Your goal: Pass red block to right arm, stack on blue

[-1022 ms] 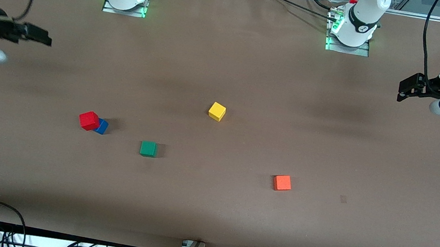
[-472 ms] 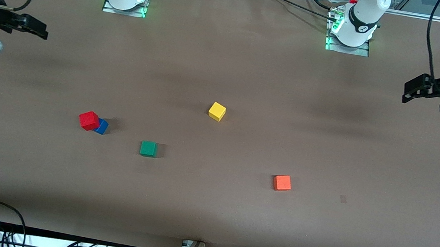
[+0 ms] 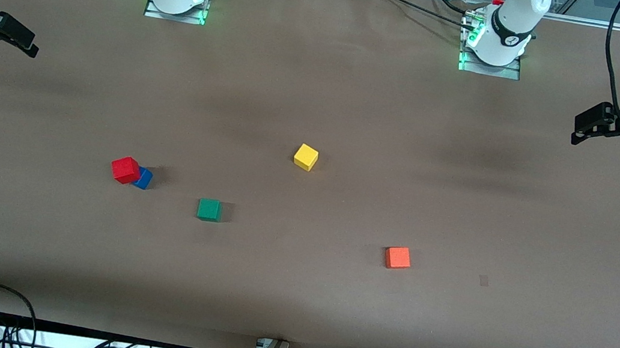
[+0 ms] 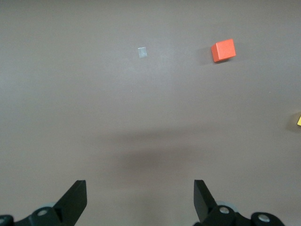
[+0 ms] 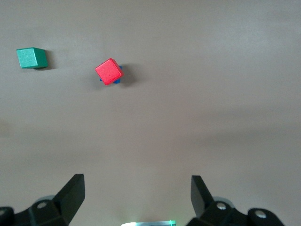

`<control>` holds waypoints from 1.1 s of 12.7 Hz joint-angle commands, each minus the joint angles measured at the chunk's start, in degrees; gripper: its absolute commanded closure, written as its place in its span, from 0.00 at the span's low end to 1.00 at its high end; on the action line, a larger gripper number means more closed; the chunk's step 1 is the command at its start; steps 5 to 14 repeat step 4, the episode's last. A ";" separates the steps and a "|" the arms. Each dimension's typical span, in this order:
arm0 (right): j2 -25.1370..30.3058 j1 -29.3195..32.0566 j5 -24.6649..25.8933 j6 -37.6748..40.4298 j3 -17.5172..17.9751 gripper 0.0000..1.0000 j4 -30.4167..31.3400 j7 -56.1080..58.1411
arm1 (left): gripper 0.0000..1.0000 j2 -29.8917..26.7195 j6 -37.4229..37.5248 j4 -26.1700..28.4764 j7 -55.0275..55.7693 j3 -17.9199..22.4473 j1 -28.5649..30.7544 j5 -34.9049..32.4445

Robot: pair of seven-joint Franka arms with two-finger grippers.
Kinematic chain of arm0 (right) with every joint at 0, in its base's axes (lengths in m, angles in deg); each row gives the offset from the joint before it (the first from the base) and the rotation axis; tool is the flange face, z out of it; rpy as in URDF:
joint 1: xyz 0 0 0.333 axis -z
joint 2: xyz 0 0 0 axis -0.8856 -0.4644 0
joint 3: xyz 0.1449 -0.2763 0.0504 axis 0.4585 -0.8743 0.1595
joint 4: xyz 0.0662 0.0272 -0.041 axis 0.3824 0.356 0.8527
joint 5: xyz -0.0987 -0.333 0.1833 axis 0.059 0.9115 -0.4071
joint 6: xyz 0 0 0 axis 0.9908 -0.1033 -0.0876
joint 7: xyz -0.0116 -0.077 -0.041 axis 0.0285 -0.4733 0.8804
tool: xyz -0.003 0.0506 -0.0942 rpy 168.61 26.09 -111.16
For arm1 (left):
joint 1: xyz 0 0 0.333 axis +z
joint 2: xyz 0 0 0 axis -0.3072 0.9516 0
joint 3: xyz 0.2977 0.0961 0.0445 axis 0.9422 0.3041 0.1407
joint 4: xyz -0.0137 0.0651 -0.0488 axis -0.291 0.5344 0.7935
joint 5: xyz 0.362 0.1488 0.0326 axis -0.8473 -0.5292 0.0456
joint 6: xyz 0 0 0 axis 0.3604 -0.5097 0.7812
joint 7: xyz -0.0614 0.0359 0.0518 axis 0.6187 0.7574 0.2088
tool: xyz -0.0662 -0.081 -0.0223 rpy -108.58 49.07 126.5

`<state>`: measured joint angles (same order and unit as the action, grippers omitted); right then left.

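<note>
The red block rests on top of the blue cube, turned askew so that part of the blue shows beside it. The stack also shows in the right wrist view, red block over blue cube. My right gripper is open and empty, raised over the table's edge at the right arm's end, well away from the stack. Its jaws stand wide apart in the right wrist view. My left gripper is open and empty, raised over the left arm's end of the table.
A green cube lies beside the stack, toward the left arm's end. A yellow cube sits mid-table. An orange cube lies toward the left arm's end, also in the left wrist view. Cables run along the table's front edge.
Both arms have drawn back toward their ends of the table and risen. The right gripper has moved outward to the table's edge. The cubes have not moved.
</note>
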<state>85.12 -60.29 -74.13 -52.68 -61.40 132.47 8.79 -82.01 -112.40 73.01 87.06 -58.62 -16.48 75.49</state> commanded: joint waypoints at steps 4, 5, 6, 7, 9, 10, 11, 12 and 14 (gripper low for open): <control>0.63 -3.18 0.07 0.85 -2.56 0.00 0.43 -0.64 | 0.00 0.89 1.22 -2.53 0.69 -0.37 -0.36 0.47; 0.63 -3.18 0.07 0.85 -2.56 0.00 0.43 -0.64 | 0.00 0.89 1.22 -2.53 0.69 -0.37 -0.36 0.47; 0.63 -3.18 0.07 0.85 -2.56 0.00 0.43 -0.64 | 0.00 0.89 1.22 -2.53 0.69 -0.37 -0.36 0.47; 0.63 -3.18 0.07 0.85 -2.56 0.00 0.43 -0.64 | 0.00 0.89 1.22 -2.53 0.69 -0.37 -0.36 0.47; 0.63 -3.18 0.07 0.85 -2.56 0.00 0.43 -0.64 | 0.00 0.89 1.22 -2.53 0.69 -0.37 -0.36 0.47; 0.63 -3.18 0.07 0.85 -2.56 0.00 0.43 -0.64 | 0.00 0.89 1.22 -2.53 0.69 -0.37 -0.36 0.47; 0.63 -3.18 0.07 0.85 -2.56 0.00 0.43 -0.64 | 0.00 0.89 1.22 -2.53 0.69 -0.37 -0.36 0.47; 0.63 -3.18 0.07 0.85 -2.56 0.00 0.43 -0.64 | 0.00 0.89 1.22 -2.53 0.69 -0.37 -0.36 0.47; 0.63 -3.18 0.07 0.85 -2.56 0.00 0.43 -0.64 | 0.00 0.89 1.22 -2.53 0.69 -0.37 -0.36 0.47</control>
